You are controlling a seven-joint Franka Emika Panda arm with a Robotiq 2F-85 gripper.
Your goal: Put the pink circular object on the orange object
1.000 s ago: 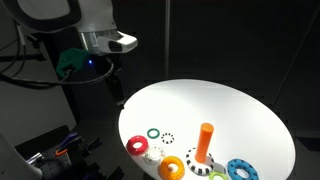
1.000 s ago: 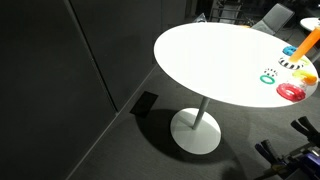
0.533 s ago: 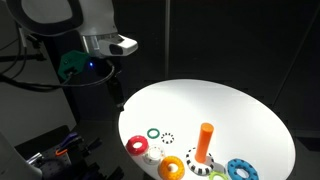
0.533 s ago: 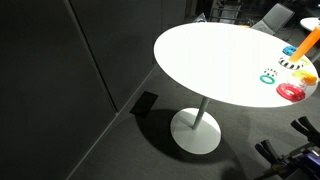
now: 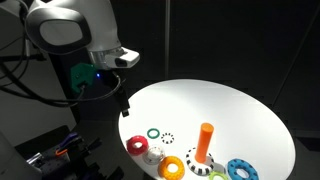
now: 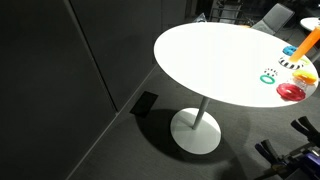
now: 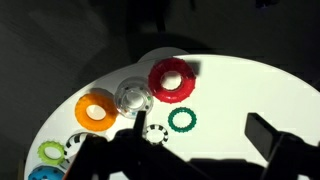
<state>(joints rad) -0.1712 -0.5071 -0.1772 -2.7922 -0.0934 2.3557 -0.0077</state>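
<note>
The pink circular object (image 5: 136,145) lies flat near the table's edge; it also shows in an exterior view (image 6: 291,91) and as a red-pink ring in the wrist view (image 7: 170,79). The orange object (image 5: 205,142) is an upright peg on a black-and-white base (image 5: 201,166), also at the frame edge in an exterior view (image 6: 309,43); only a sliver of it shows in the wrist view. My gripper (image 5: 122,102) hangs open and empty above the table's edge, well away from the pink ring. In the wrist view, my gripper's (image 7: 200,140) fingers stand wide apart below the rings.
Around the pink ring lie a clear ring (image 7: 133,97), a yellow-orange ring (image 7: 96,112), a thin green ring (image 7: 182,120), a small black-and-white ring (image 7: 154,133), a lime ring (image 7: 52,152) and a blue ring (image 5: 240,170). The round white table (image 6: 210,55) stands on a pedestal.
The arm has swung lower and toward the table; the gripper now hangs near the table's edge. The rings and the peg have not moved.
</note>
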